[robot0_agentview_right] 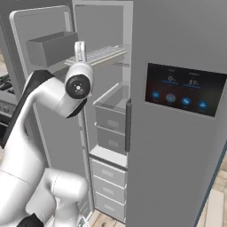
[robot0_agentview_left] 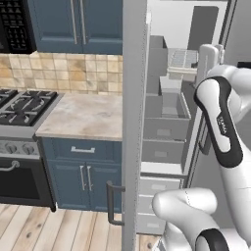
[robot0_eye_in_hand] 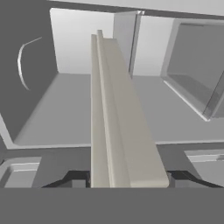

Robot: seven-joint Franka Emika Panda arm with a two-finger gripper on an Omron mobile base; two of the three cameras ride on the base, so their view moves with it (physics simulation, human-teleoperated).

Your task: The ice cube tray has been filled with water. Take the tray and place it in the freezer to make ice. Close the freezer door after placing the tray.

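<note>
The flat light-grey ice cube tray (robot0_eye_in_hand: pixel 116 122) is clamped edge-on in the gripper (robot0_eye_in_hand: pixel 127 178), fingers tight on it, inside the open grey steel freezer (robot0_agentview_left: pixel 164 122) above a white shelf (robot0_eye_in_hand: pixel 78 109). Placing appears underway; next, lower it level and release.

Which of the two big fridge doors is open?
The plain grey freezer door, the one swung out edge-on beside the counter, is open. The closed door is the one with the dark blue-lit panel.
</note>
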